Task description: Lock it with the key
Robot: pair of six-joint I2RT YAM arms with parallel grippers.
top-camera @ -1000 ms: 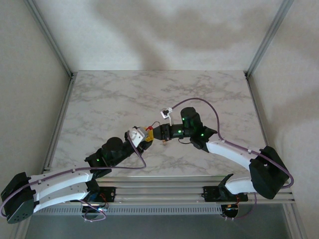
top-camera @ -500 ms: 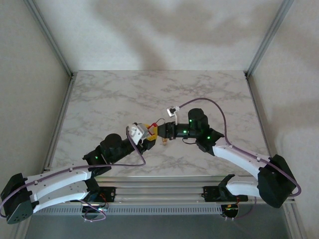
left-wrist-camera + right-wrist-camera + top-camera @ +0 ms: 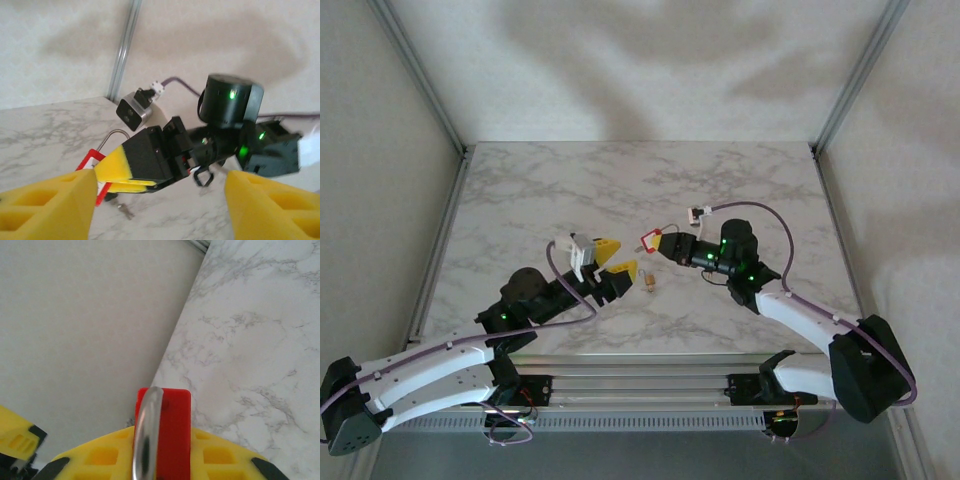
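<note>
My right gripper [image 3: 665, 245] is shut on a red padlock [image 3: 647, 241] and holds it above the marble table [image 3: 520, 200]. Its silver shackle [image 3: 145, 440] points back toward the wrist camera along the red body [image 3: 172, 435], between the yellow fingers [image 3: 100, 457]. A small key [image 3: 651, 283] lies on the table below the padlock, seen blurred in the left wrist view [image 3: 125, 211]. My left gripper [image 3: 616, 258] is open and holds nothing. It sits just left of the padlock [image 3: 90, 159] and faces the right gripper [image 3: 117, 170].
The key lies near the middle of the marble tabletop. Aluminium frame posts [image 3: 430, 90] stand at the table's back corners, with plain walls behind them. The right wrist camera [image 3: 132, 111] and its purple cable [image 3: 760, 210] hang above the right gripper.
The left gripper has opened and moved up, away from the padlock. The right gripper has moved right and farther back, still holding the padlock.
</note>
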